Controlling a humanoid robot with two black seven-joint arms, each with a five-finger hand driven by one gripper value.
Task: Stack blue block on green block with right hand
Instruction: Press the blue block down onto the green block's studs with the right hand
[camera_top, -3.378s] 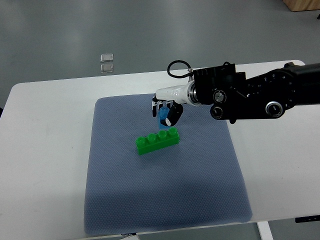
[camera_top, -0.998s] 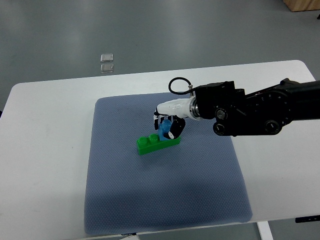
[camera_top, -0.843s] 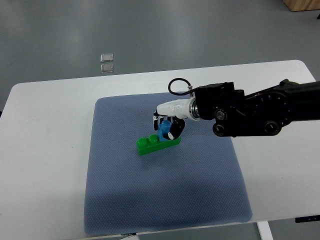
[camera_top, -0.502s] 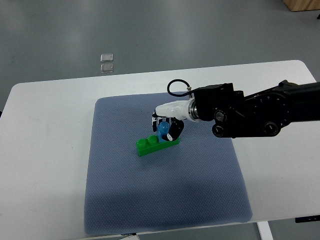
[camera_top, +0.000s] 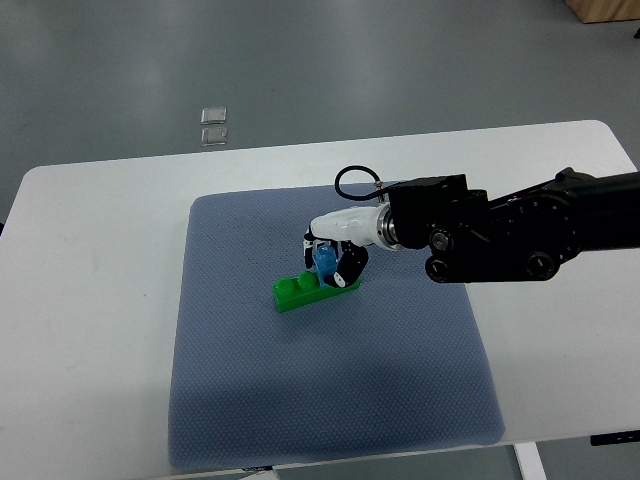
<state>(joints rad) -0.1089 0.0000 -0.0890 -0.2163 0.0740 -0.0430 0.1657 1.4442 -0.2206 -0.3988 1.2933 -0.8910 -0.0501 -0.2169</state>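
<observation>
The right arm (camera_top: 520, 235) enters from the right edge of the top view and extends leftward in a near-horizontal line, its black housing ending in a bulky wrist joint with a small black cable loop (camera_top: 352, 181) above it. A white wrist section connects the joint to the right hand (camera_top: 330, 257), which points down and to the left. The fingers (camera_top: 347, 270) are curled inward, closed around a small blue block (camera_top: 324, 260). Only this one arm appears in the view.
</observation>
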